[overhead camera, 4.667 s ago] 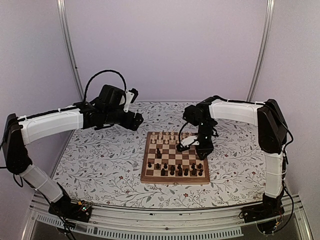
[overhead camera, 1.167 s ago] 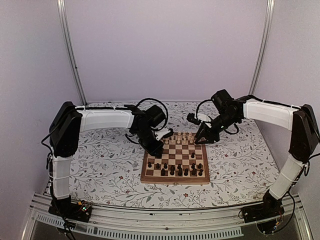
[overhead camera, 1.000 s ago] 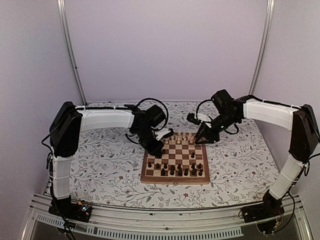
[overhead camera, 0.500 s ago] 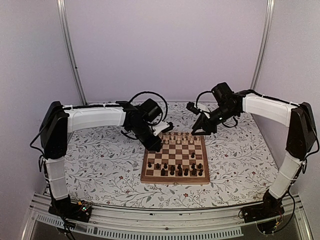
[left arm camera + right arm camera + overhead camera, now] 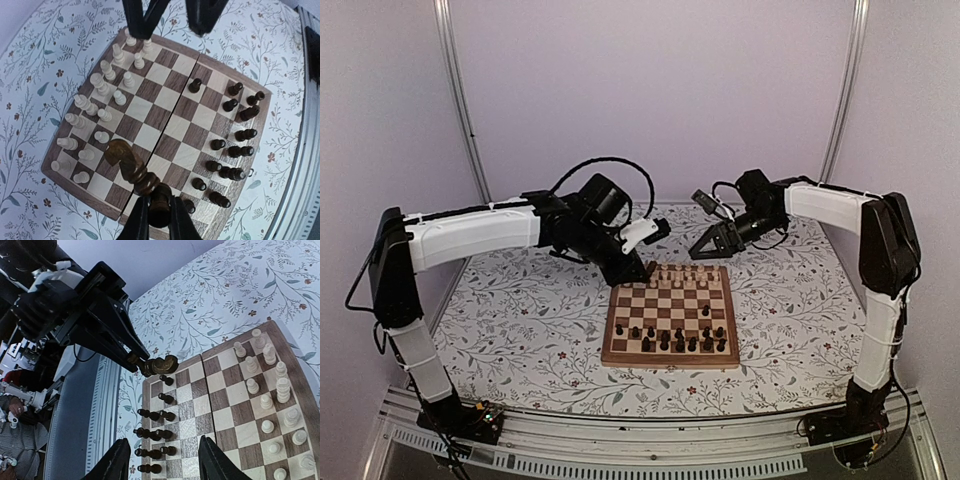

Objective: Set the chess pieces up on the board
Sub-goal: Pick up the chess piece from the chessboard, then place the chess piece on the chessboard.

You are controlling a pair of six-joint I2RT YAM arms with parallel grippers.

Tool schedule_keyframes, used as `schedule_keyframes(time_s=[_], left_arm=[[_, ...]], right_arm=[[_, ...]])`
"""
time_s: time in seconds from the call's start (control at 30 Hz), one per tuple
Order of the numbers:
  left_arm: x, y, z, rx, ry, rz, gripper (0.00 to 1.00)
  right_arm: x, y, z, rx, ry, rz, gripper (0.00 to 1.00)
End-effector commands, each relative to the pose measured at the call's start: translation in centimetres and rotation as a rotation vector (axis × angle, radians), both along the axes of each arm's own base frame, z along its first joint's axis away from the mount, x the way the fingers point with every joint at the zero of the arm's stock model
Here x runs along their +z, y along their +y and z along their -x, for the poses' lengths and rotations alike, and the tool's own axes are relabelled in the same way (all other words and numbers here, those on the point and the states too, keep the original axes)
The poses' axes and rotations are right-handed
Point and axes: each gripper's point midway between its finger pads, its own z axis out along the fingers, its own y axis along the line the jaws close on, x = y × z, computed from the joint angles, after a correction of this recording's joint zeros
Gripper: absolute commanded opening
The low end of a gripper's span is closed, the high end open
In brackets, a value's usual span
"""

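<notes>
Left fingers (image 5: 136, 222) clamped on the base of a dark knight (image 5: 127, 162). It's tilted, in the air over the far-left part of the board (image 5: 669, 361). Right fingers (image 5: 116, 462) spread with nothing in them, hanging over the table (image 5: 520, 310) just past the board's far-right corner. Board sits mid-table. Pale pieces (image 5: 100, 85) crowd the two far rows, the nearest clutter to both sets of fingers. Dark pieces (image 5: 240, 150) fill the near rows. One dark pawn (image 5: 195, 85) stands alone further in.
</notes>
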Motion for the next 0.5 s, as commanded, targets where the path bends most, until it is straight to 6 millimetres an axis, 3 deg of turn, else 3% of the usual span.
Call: schedule_keyframes(time_s=[0.0,0.47], left_arm=[[4.2,-2.2,1.4,-0.096,-0.069,0.131,0.0],[5.4,-5.2,2.9,-0.173,-0.088,0.158,0.01]], right_arm=[[2.2,1.0,1.3,0.066,0.192,-0.156,0.51],[1.8,4.0,3.9,0.161,0.319,-0.187,0.51]])
